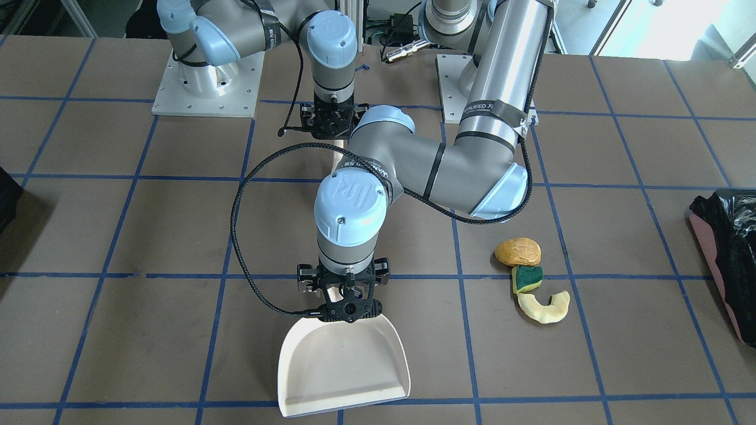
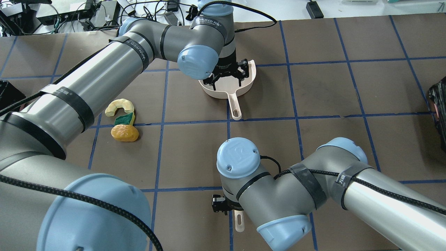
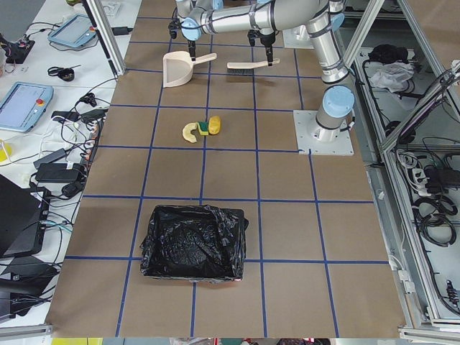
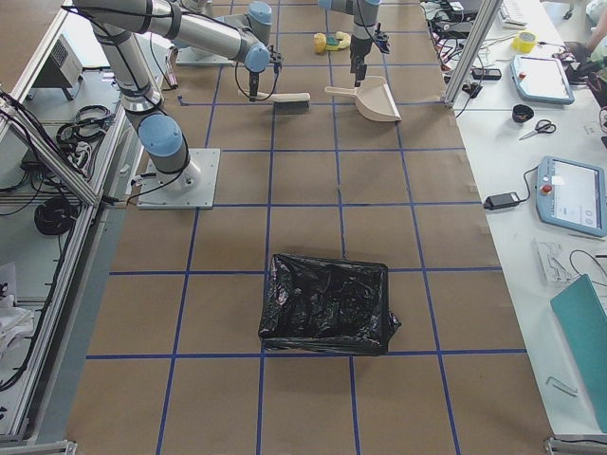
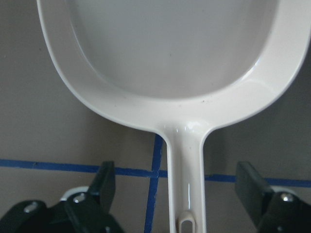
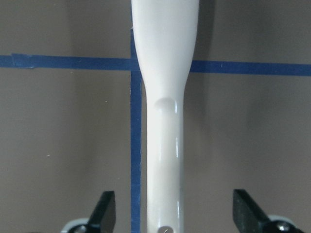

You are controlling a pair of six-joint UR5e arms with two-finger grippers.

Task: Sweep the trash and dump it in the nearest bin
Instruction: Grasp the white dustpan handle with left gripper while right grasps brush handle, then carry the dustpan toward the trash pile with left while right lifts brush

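The trash lies together on the table: a tan-orange lump [image 1: 518,251], a green-and-yellow sponge chunk [image 1: 527,278] and a pale yellow crescent [image 1: 544,307]; the lump also shows in the overhead view [image 2: 124,133]. The bin [image 1: 729,248], black bag with a pinkish side, stands at the table end on my left [image 3: 194,241]. My left gripper [image 5: 177,179] is open, its fingers astride the handle of the white dustpan [image 1: 345,366] without touching it. My right gripper [image 6: 172,201] is open astride the white brush handle [image 6: 163,97]. Neither tool touches the trash.
A second black-bag-lined container [image 4: 327,303] stands at the opposite table end, seen as a dark object [image 1: 6,195] in the front-facing view. Two arm base plates [image 1: 204,88] sit at the robot's side. Blue tape lines grid the brown table [image 1: 177,236].
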